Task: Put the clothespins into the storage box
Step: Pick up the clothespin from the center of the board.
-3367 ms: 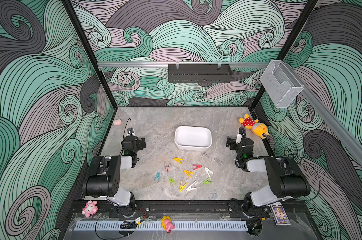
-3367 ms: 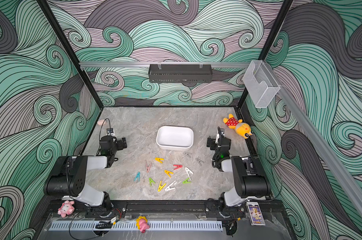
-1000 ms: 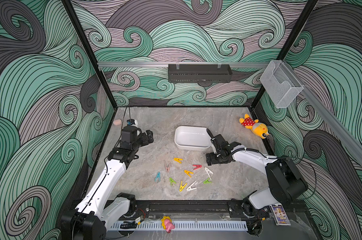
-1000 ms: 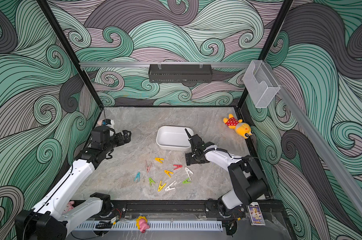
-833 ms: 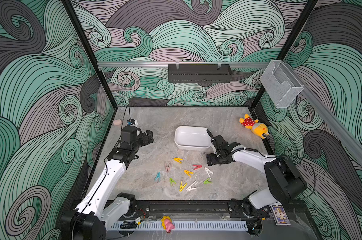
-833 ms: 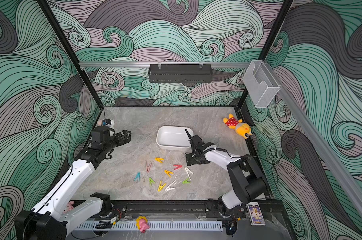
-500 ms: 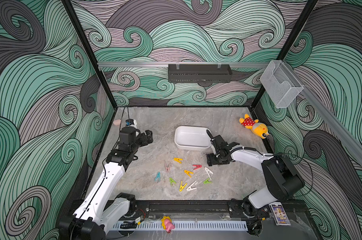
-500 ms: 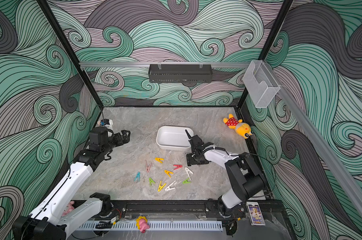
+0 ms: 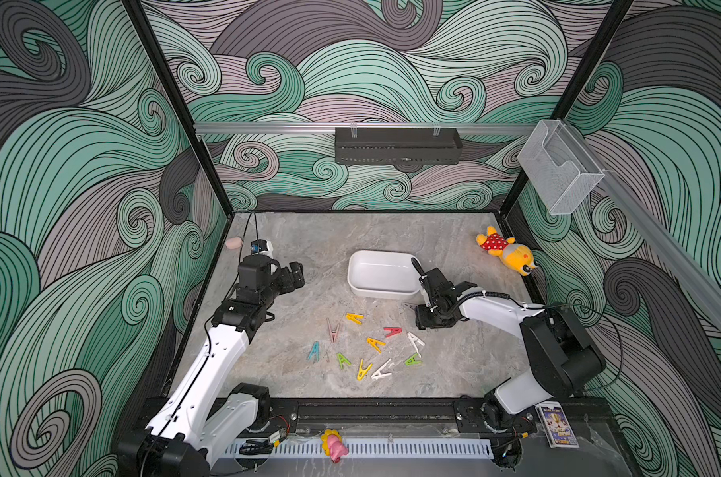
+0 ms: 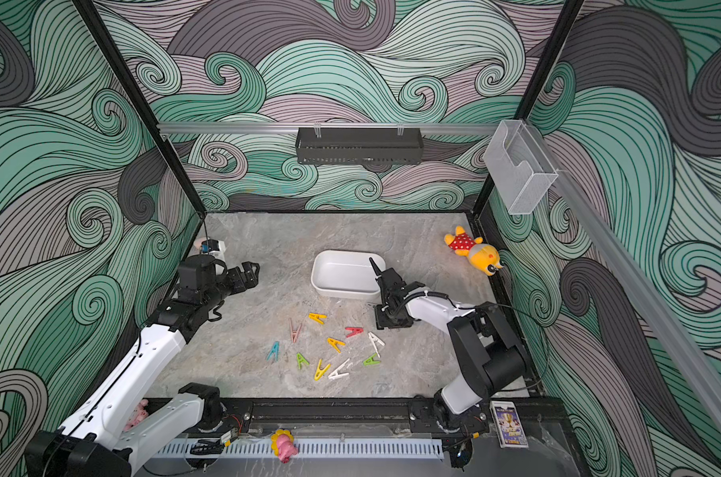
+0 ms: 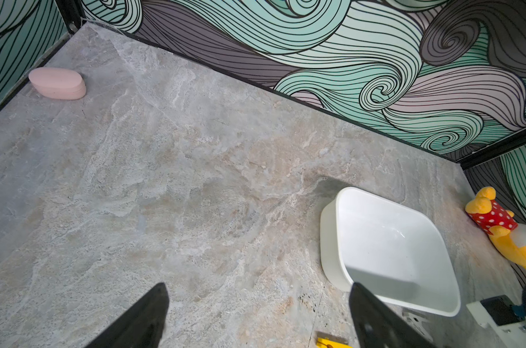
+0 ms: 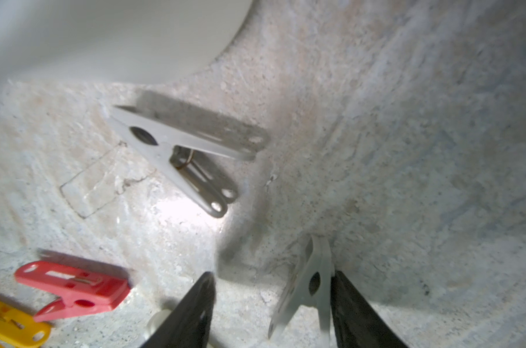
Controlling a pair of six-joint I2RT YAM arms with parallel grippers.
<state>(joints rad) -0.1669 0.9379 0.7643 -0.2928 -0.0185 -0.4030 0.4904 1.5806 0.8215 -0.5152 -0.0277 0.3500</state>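
Grey-veined table carries twelve clothespins, ten coloured and two grey, between one white storage box and its near edge. One grey clothespin sits between the parted jaws of the right gripper, unclamped. The left gripper gapes wide. The print on the card is too small to read.

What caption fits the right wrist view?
Right tool straddling a grey clothespin, white storage box close by.

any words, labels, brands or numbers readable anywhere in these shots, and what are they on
No text can be read in any view.
small printed card, front right corner: colourful print, too small and blurred to read.
storage box and clothespins: no markings visible.
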